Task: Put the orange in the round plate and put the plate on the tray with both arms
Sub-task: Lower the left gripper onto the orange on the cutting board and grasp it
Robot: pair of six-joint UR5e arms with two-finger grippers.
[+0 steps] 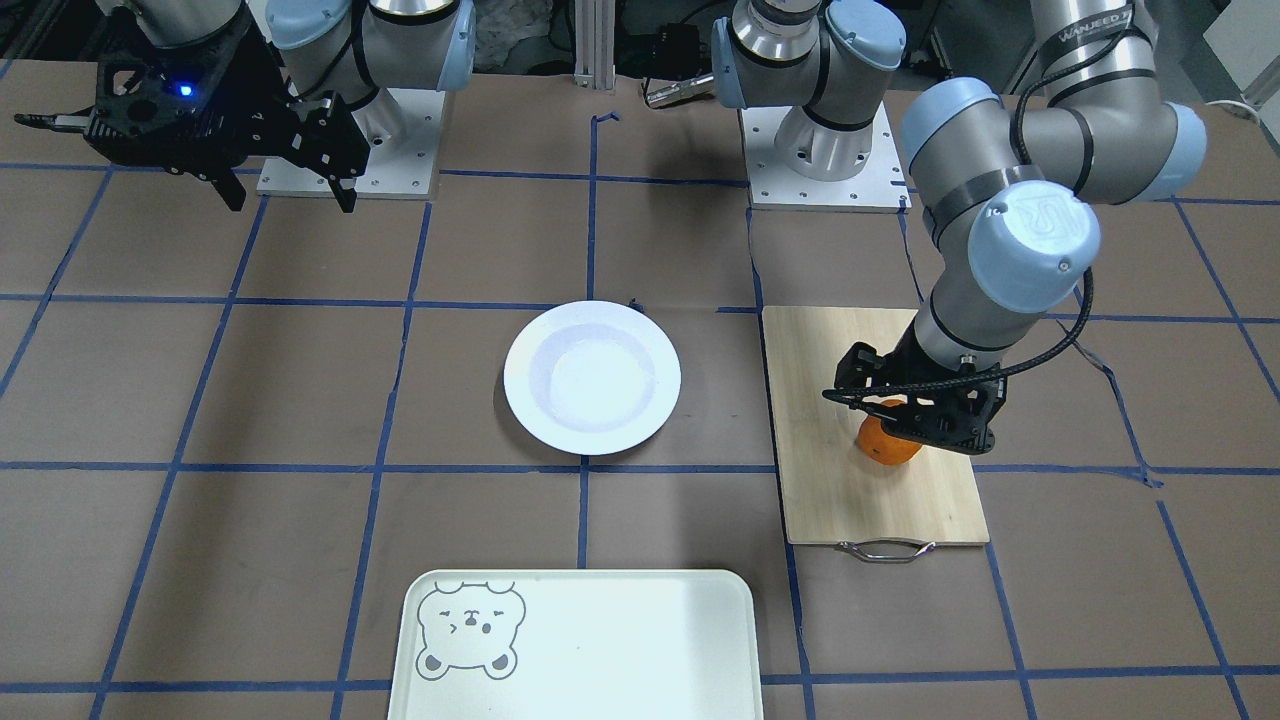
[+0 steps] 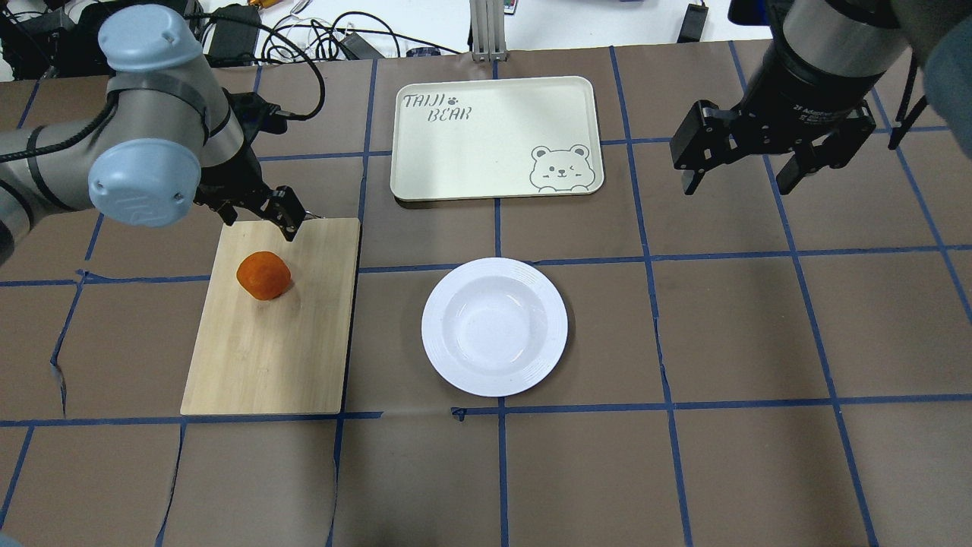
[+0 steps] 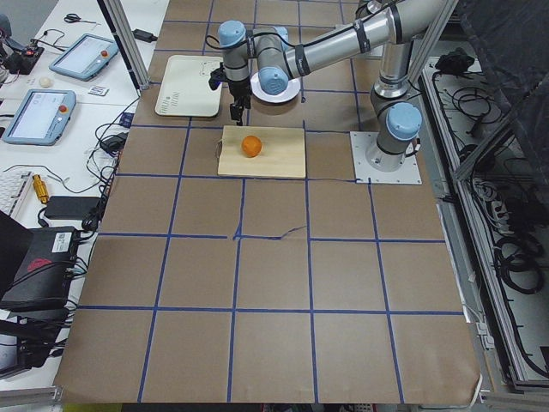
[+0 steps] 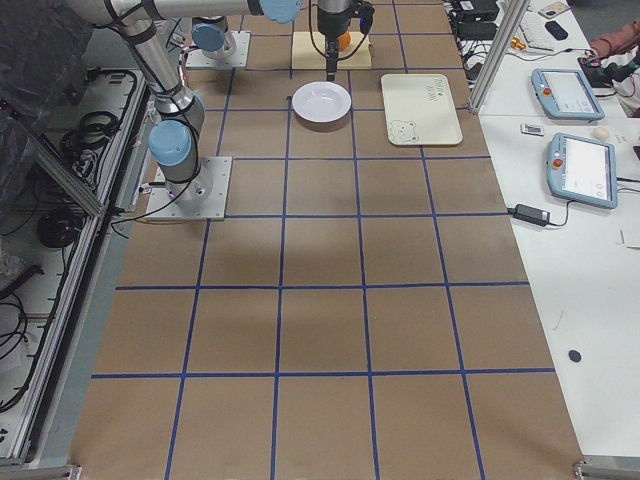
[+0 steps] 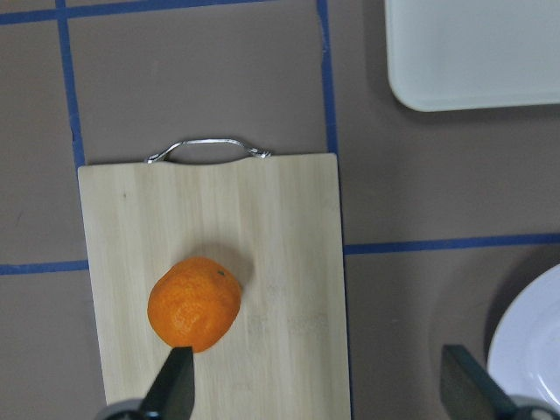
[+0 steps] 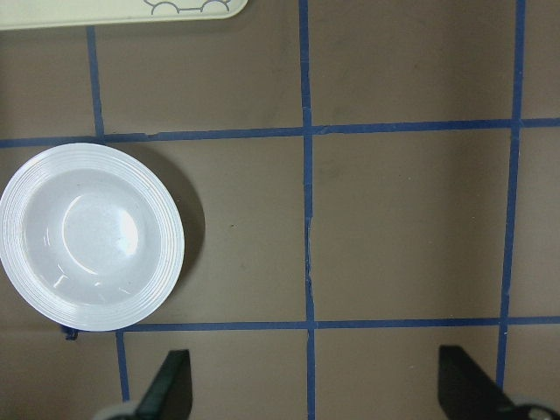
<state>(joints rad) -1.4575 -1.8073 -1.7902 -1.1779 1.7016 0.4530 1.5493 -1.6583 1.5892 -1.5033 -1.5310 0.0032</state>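
1 orange [image 2: 263, 275] on 1 bamboo board [image 2: 281, 349], 1 round plate [image 2: 456, 304] mid-table beside the board, 1 tray [image 2: 493, 137] past the plate, 2 arms. Left gripper [image 2: 260, 216] points down over the board, jaws wide apart, both fingers still well above the orange; right gripper [image 2: 736, 178] also spread, gripping nothing, well apart from the plate

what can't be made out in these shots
- Front view: left claw covers the orange's top, so contact can't be judged there.
- Front view: tray cut off by the bottom edge.
- Left side view: plate mostly behind the left arm's blue joint.
- Right side view: orange tiny, half behind the right arm.
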